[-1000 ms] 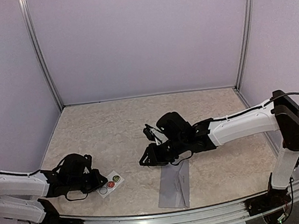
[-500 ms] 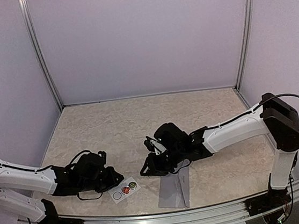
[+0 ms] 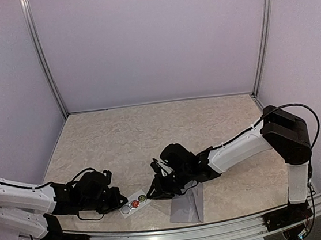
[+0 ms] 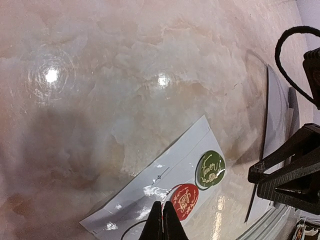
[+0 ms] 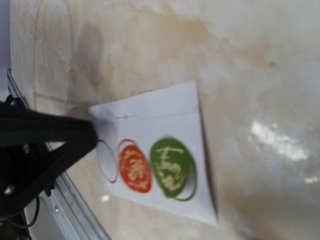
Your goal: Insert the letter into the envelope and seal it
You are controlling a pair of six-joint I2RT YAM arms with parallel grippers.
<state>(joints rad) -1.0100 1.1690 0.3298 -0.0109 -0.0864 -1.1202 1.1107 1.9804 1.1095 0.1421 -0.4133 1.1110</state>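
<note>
The grey envelope (image 3: pixel 187 205) lies flat near the front edge; the letter is not in view. Left of it sits a small white sticker card (image 3: pixel 133 204) with a red sticker (image 4: pixel 184 201), a green sticker (image 4: pixel 210 170) and one empty ring (image 5: pixel 106 161). My left gripper (image 4: pixel 162 214) is shut, its tips on the card at the red sticker's edge; I cannot tell whether it pinches the sticker. My right gripper (image 3: pixel 155 191) hovers low just right of the card, above the envelope's left corner. Its own fingers do not show in the right wrist view.
The marbled tabletop (image 3: pixel 150 132) stretches back to purple walls with metal posts (image 3: pixel 43 58). A metal rail (image 3: pixel 179 233) runs along the front edge just beyond the card and envelope. The right arm's black cable (image 4: pixel 285 55) loops near the envelope.
The card has slid right toward the envelope with my left gripper on it. My right gripper has moved left and nearer, down to the card's right end.
</note>
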